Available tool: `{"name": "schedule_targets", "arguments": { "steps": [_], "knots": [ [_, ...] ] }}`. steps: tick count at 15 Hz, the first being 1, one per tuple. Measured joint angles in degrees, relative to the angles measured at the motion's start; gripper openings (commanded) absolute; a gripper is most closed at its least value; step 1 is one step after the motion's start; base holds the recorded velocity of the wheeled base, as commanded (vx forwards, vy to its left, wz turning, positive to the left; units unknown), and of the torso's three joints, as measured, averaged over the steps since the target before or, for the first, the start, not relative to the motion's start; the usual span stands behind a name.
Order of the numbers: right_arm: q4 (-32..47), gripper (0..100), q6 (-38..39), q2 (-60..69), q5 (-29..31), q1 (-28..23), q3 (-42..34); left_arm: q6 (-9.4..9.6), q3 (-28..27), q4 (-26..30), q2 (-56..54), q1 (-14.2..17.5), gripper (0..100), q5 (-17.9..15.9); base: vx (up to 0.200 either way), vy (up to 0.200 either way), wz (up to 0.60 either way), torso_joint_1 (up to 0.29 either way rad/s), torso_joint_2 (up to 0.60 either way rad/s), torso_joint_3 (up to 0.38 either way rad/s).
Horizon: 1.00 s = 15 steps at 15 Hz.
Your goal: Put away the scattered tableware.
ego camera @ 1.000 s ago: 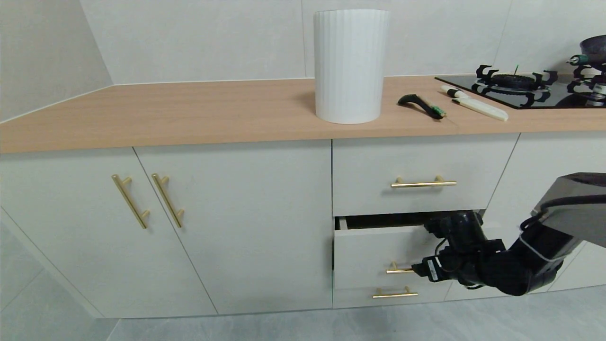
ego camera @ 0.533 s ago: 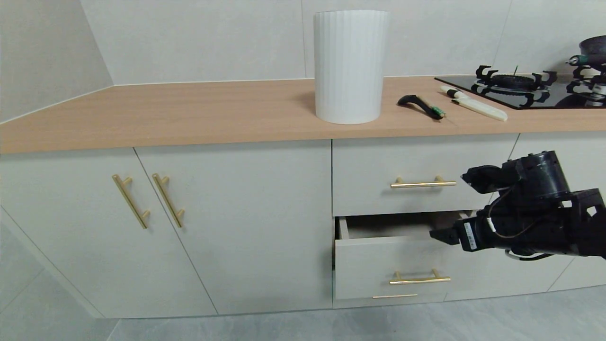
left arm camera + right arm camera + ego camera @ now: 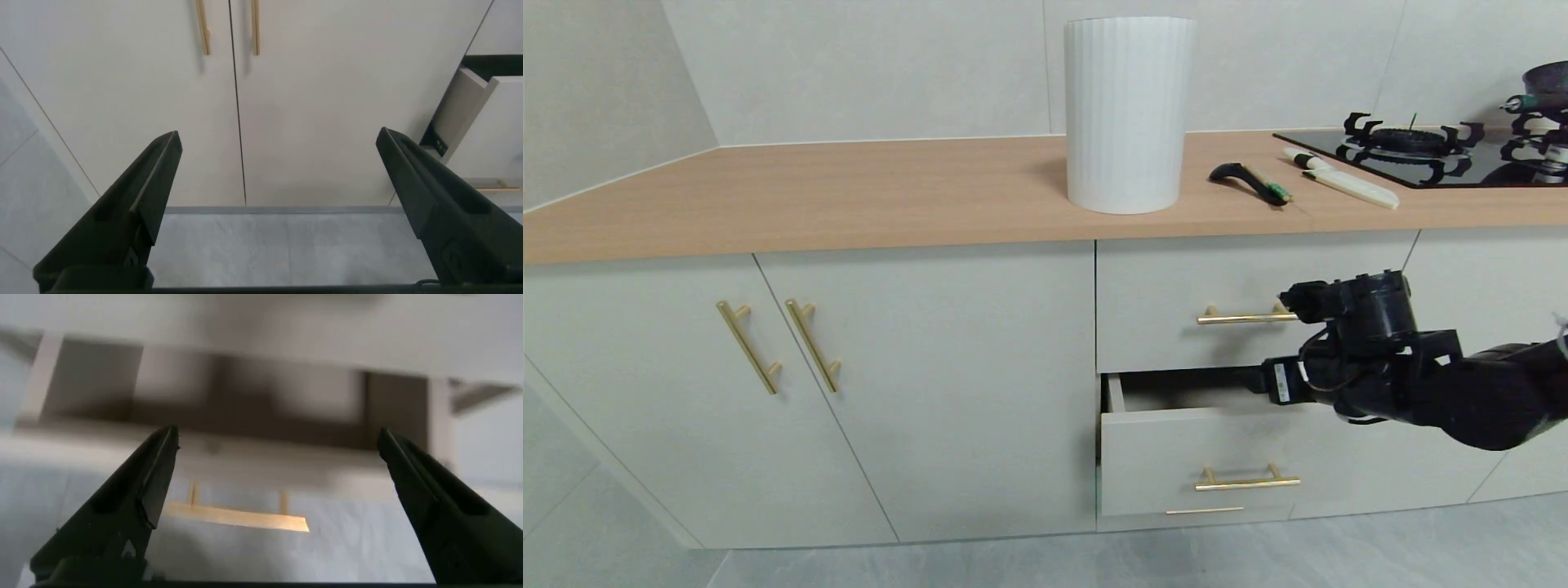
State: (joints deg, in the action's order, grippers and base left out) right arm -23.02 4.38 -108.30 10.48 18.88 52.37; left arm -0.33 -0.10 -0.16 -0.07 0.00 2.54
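A wood-grain countertop (image 3: pixel 849 196) runs along a pale tiled wall, above grey cabinet fronts (image 3: pixel 915 384). A white ribbed canister (image 3: pixel 1127 114) stands on it. At three o'clock of the canister lie a black-handled utensil (image 3: pixel 1250 181) and a white knife (image 3: pixel 1343 184), beside the gas hob (image 3: pixel 1421 151). The middle drawer (image 3: pixel 1176 441) stands part-open at five o'clock. The right gripper (image 3: pixel 1278 337) hovers before it, jaws spread and empty; its white label is too small to read. The left gripper (image 3: pixel 278 212), likewise released, faces the cupboard doors (image 3: pixel 237 106).
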Motion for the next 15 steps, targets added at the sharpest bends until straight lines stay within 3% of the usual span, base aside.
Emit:
{"name": "schedule_targets", "arguments": {
  "steps": [4,15],
  "knots": [
    [-6.49,100,0.73,-6.56,0.32,0.57,-0.26,0.0,0.0,0.0,0.0,0.0,100,0.0,0.0,0.0,0.0,0.0,0.0,0.0],
    [-5.41,100,0.6,-7.19,0.16,0.77,-2.51,0.0,0.0,0.0,0.0,0.0,100,0.0,0.0,0.0,0.0,0.0,0.0,0.0]
  ]
}}
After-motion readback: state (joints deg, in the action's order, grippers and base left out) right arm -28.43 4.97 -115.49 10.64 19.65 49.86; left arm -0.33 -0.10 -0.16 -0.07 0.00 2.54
